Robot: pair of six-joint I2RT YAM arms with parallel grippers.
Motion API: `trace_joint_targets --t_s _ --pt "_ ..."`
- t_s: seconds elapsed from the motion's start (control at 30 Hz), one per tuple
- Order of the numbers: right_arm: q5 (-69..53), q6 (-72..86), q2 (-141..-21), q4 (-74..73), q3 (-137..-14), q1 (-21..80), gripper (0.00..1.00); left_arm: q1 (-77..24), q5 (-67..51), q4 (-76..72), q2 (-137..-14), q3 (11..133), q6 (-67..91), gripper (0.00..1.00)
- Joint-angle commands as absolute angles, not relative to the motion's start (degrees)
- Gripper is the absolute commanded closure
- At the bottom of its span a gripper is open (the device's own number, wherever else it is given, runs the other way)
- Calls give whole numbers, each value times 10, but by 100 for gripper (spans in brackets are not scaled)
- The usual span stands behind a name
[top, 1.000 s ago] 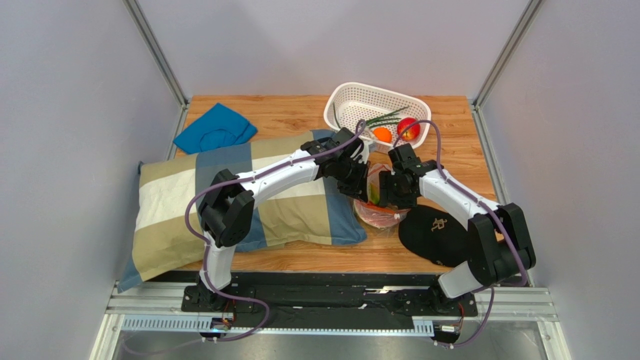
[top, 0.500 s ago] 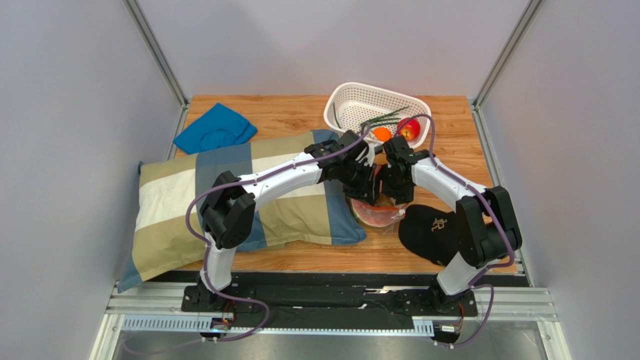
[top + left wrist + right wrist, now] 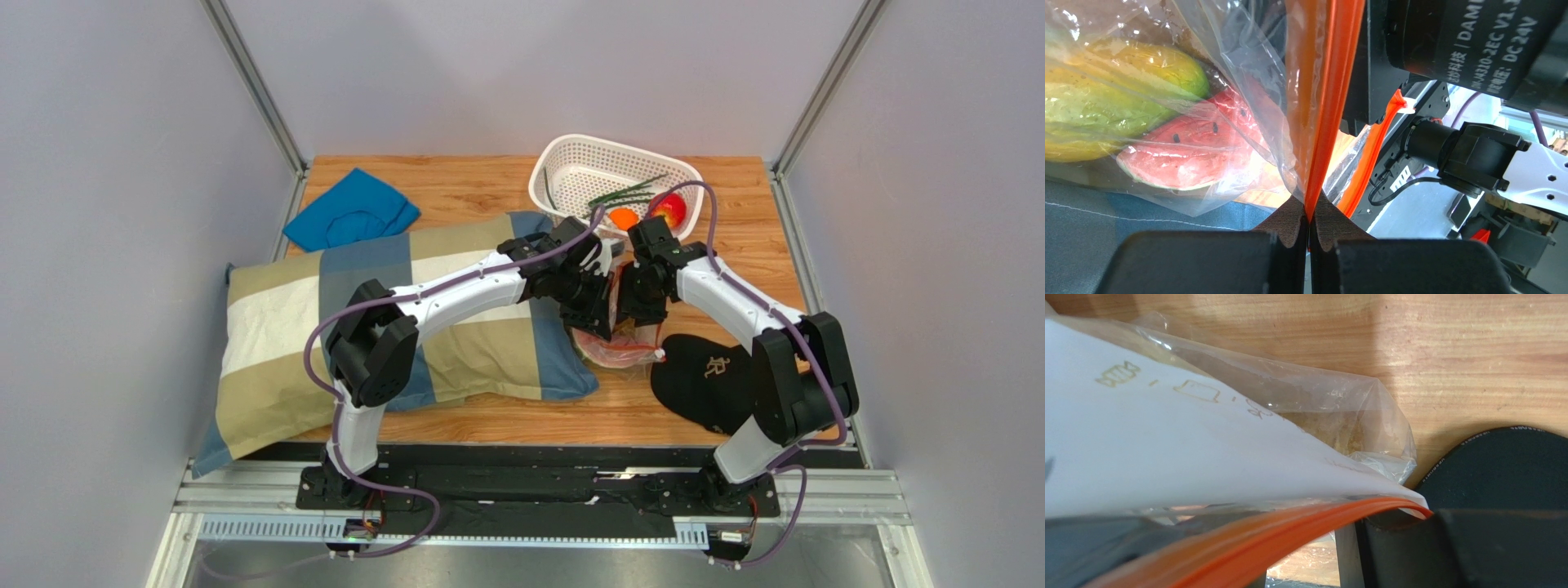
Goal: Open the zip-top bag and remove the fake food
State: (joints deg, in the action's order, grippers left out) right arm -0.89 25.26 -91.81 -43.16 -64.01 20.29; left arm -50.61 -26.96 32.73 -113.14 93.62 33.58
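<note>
Between closed fingertips of the left gripper (image 3: pixel 1309 223), only its wrist view shows the zip-top bag (image 3: pixel 1229 67) pinched at the zip strip (image 3: pixel 1324 92); whether the right gripper (image 3: pixel 1303 551) grips cannot be told.

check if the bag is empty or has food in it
Not empty: through the clear bag a watermelon slice and a yellow-green fruit show inside.

1. A rectangular table with a light-brown wood-grain top (image 3: pixel 466 184) fills the middle of the enclosure. Its grain shows close up in the right wrist view (image 3: pixel 1475 355).
2. Plain pale lilac-grey walls close it in: a left panel (image 3: pixel 111 208), a back panel (image 3: pixel 528 61) and a right panel (image 3: pixel 945 208).
3. Two slim silver aluminium posts rise from the table's far corners, one on the left (image 3: pixel 252 80) and one on the right (image 3: pixel 828 80).
4. A silver slotted aluminium rail (image 3: pixel 540 517) runs along the near edge.
5. The light is even and the shadows on the wood are soft.
</note>
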Motion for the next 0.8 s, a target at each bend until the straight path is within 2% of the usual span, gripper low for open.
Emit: trace_joint_targets --t_s 0.0,0.13,0.23,0.5,0.77 --pt "5 253 -912 -389 -658 207 59 -514 -286 317 -1100 917 345 100" --pt "18 249 -951 -372 -657 208 63 -518 -287 314 -1099 908 347 100" --pt "33 243 -954 -348 -636 211 62 -519 -287 313 -1100 904 348 100" --pt "47 215 -1021 -319 -621 212 36 -519 -287 294 -1104 878 359 100" --pt "61 199 -1069 -325 -650 209 34 -519 -280 297 -1105 874 360 100"
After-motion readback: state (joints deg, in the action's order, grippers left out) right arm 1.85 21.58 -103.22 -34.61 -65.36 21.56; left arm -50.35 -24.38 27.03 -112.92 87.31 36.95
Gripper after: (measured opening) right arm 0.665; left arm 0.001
